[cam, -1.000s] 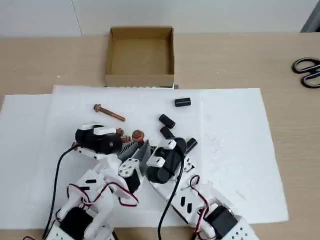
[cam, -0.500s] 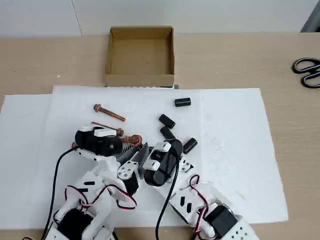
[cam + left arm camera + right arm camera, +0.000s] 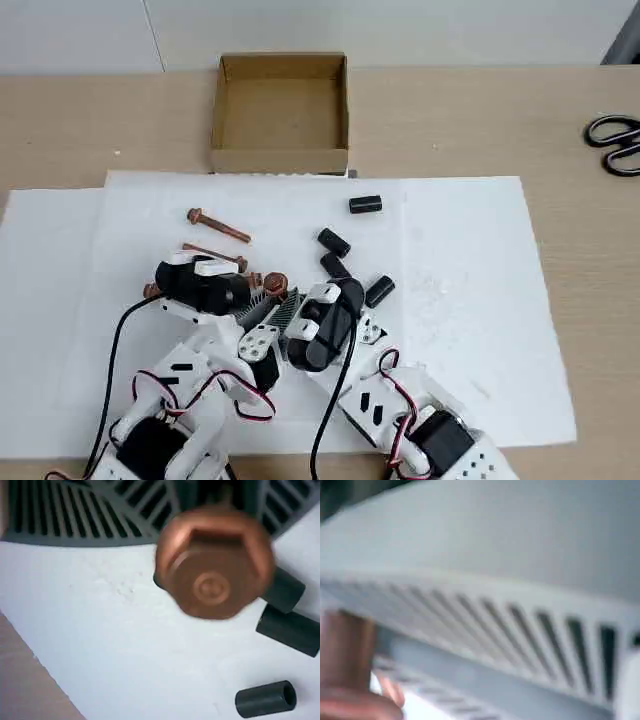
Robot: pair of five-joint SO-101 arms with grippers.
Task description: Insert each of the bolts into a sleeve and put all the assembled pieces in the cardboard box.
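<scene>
Bolts (image 3: 215, 562) all remained unsleeved: one was gripped in the left hand (image 3: 262, 295), just beside the right hand (image 3: 288, 308), whose opening could not be told. The others lay loose on the paper (image 3: 460, 260) near four sleeves (image 3: 365, 204). Farthest, the cardboard box (image 3: 280, 158) stood empty.

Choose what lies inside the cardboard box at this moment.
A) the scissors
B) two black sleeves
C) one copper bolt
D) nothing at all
D: the floor of the cardboard box is bare, while the loose bolts and the black sleeves lie on the white paper in front of it.
</scene>
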